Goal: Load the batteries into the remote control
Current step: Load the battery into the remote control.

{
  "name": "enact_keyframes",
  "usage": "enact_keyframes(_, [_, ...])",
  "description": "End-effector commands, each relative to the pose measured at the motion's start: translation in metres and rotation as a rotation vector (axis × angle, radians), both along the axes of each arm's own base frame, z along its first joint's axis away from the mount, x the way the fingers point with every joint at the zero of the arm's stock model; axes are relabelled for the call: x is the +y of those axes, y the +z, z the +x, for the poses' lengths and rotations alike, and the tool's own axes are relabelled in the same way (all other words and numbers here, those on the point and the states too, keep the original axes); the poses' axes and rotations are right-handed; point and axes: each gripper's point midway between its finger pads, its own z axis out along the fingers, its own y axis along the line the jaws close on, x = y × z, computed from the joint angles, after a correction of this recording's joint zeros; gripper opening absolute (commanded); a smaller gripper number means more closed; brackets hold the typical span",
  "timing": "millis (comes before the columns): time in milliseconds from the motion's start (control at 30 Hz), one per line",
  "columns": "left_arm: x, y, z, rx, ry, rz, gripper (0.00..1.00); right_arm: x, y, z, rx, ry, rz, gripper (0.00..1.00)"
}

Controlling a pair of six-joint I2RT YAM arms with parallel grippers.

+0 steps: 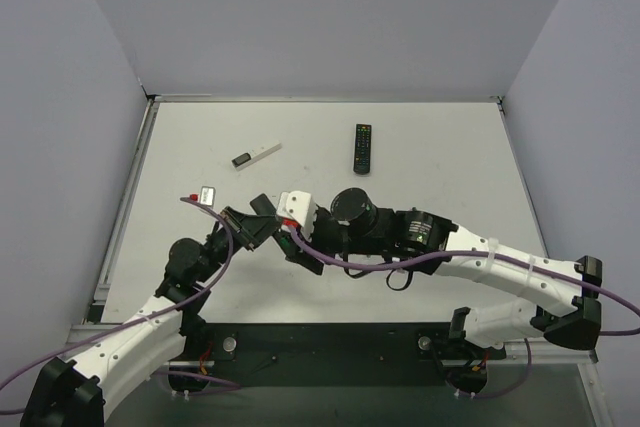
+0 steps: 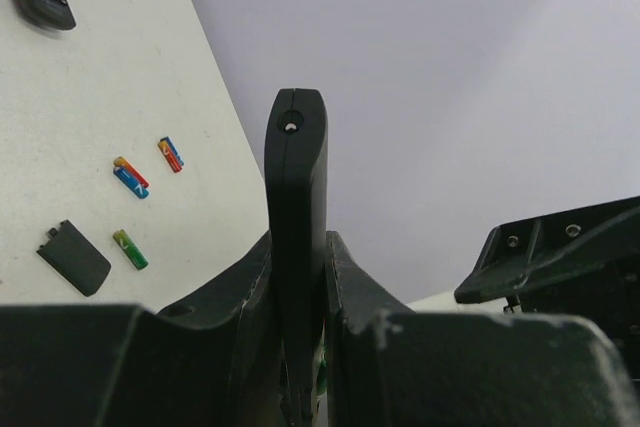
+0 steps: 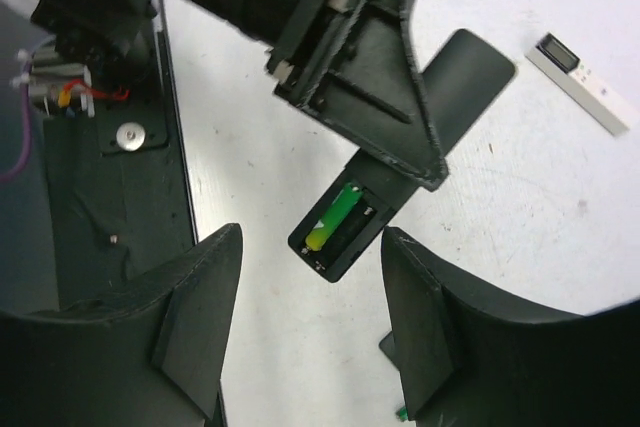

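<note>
Here, left hand (image 2: 302,292) clamped on the remote control (image 2: 296,167) — right hand (image 3: 312,319) poised over it, fingers (image 3: 190,312) apart

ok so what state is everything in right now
remote control: back open, held by left tool
green battery: seated in remote control
other batteries: loose on table
back cover: off, lying on table
left tool: shut on remote control
right tool: open, empty, near remote control

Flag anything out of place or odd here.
The remote control has its compartment open, with one green battery seated and the neighbouring slot apparently empty. Its back cover lies loose on the table, beside scattered batteries. Nothing looks damaged or spilled.
</note>
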Motion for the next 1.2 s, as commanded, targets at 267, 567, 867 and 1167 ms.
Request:
enact_keyframes(267, [-0.015,0.037,-0.011,-0.063,-0.121,0.005,0.0,-0.008,-0.001,-0.007,-0.226,0.354,0.006,0.59])
enact_keyframes(567, [-0.021,0.042,-0.016,-0.078,-0.168,0.032,0.0,0.002,-0.002,-0.003,-0.217,0.454,0.023,0.45])
enact_keyframes(867, [-0.023,0.044,-0.018,-0.084,-0.185,0.038,0.0,0.011,-0.012,0.001,-0.197,0.47,0.003,0.37])
enact_keyframes(1167, [-0.025,0.045,-0.018,-0.085,-0.197,0.042,0.0,0.014,-0.016,0.004,-0.197,0.477,-0.01,0.34])
